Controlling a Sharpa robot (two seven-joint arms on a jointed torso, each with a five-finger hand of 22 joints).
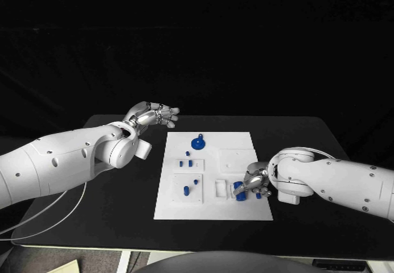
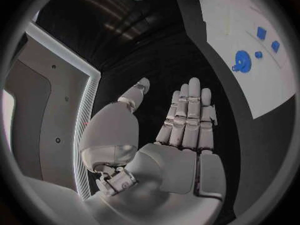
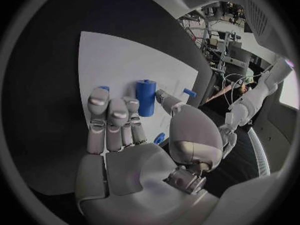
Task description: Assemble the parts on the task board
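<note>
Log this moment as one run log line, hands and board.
left hand: open, off the task board | right hand: over board's near right corner by blue cylinder, grip unclear | blue parts lie on board

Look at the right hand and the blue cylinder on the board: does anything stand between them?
Nothing visible does. The right hand is directly at the blue cylinder on the task board, fingers beside it; whether they touch is unclear.
</note>
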